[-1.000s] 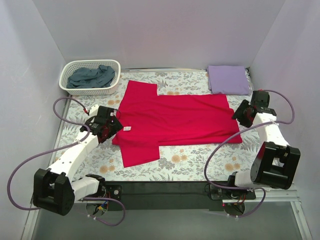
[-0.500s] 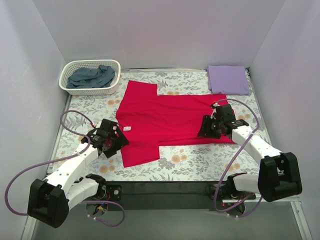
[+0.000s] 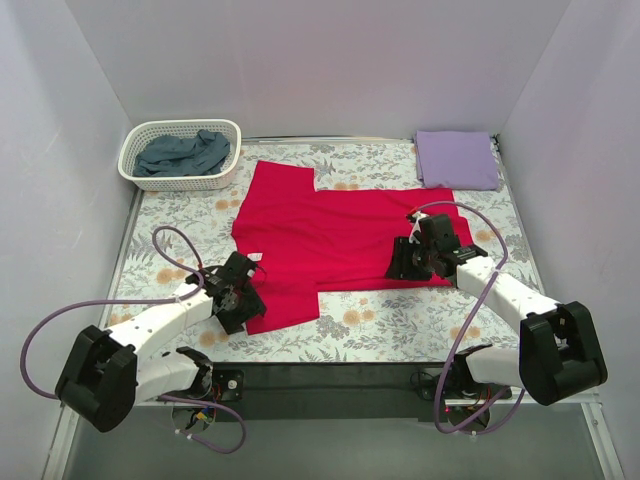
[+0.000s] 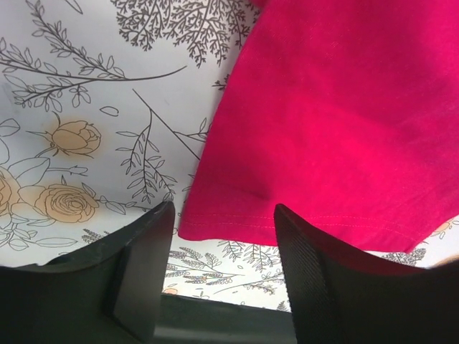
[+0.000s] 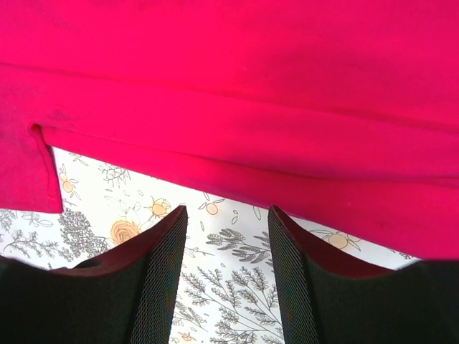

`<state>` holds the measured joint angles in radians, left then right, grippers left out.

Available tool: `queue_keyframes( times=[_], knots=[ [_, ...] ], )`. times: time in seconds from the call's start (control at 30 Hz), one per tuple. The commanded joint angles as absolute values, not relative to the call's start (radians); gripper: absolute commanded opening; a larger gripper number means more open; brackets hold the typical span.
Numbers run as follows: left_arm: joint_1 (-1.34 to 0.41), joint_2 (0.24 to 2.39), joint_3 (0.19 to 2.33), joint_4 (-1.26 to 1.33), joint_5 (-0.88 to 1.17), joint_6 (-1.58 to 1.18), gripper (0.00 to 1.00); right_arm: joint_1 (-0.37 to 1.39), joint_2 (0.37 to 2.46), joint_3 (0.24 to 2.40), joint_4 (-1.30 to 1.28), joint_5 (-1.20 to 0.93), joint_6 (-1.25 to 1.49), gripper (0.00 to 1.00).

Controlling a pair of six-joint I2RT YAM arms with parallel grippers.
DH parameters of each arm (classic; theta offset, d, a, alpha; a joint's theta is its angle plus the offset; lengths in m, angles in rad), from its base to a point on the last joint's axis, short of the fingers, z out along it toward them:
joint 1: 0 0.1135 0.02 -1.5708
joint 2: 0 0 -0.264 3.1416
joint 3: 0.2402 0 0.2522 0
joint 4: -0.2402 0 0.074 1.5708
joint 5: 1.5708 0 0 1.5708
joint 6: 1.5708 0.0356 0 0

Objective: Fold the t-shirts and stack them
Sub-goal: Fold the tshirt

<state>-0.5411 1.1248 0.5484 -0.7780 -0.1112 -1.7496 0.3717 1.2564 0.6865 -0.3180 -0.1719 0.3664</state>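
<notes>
The red t-shirt [image 3: 340,235] lies spread flat on the floral table cover, collar to the left. My left gripper [image 3: 243,300] is at the near sleeve's corner. In the left wrist view the left gripper [image 4: 224,236] is open, with the sleeve hem's corner between its fingers. My right gripper [image 3: 400,262] hovers over the shirt's near side edge. In the right wrist view the right gripper [image 5: 226,222] is open over bare cover, just short of the red edge [image 5: 287,193]. The lavender t-shirt [image 3: 457,158] lies folded at the back right. The blue-grey t-shirt [image 3: 185,152] sits crumpled in a basket.
A white basket [image 3: 180,127] stands at the back left corner. Pale walls close the table in on three sides. A black strip [image 3: 330,375] runs along the near edge between the arm bases. Purple cables loop beside both arms.
My left gripper has slid from beside the collar down to the near sleeve. My right gripper has swung from the shirt's right hem inward to its near side edge.
</notes>
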Motion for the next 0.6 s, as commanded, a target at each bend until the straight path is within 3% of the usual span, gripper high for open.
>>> queue_keyframes(
  times=[0.0,0.13,0.23,0.33,0.57],
  knots=[
    [-0.557,1.144,0.528,-0.769,-0.115,-1.789,0.52,0.374,1.252,0.661,-0.276,-0.181,0.354,0.47],
    [-0.571,1.192,0.534,-0.762,-0.118,-1.784,0.39,0.376,1.239,0.635,-0.265,-0.178,0.357,0.47],
    [-0.575,1.200,0.548,-0.764,-0.133,-1.776,0.13,0.376,1.236,0.630,-0.264,-0.169,0.354,0.47],
    [-0.577,1.189,0.580,-0.765,-0.164,-1.764,0.00,0.374,1.229,0.630,-0.262,-0.166,0.351,0.47],
    [-0.574,1.229,0.813,-0.759,-0.250,-1.677,0.00,0.376,1.190,0.608,-0.249,-0.138,0.344,0.47]
  ],
)
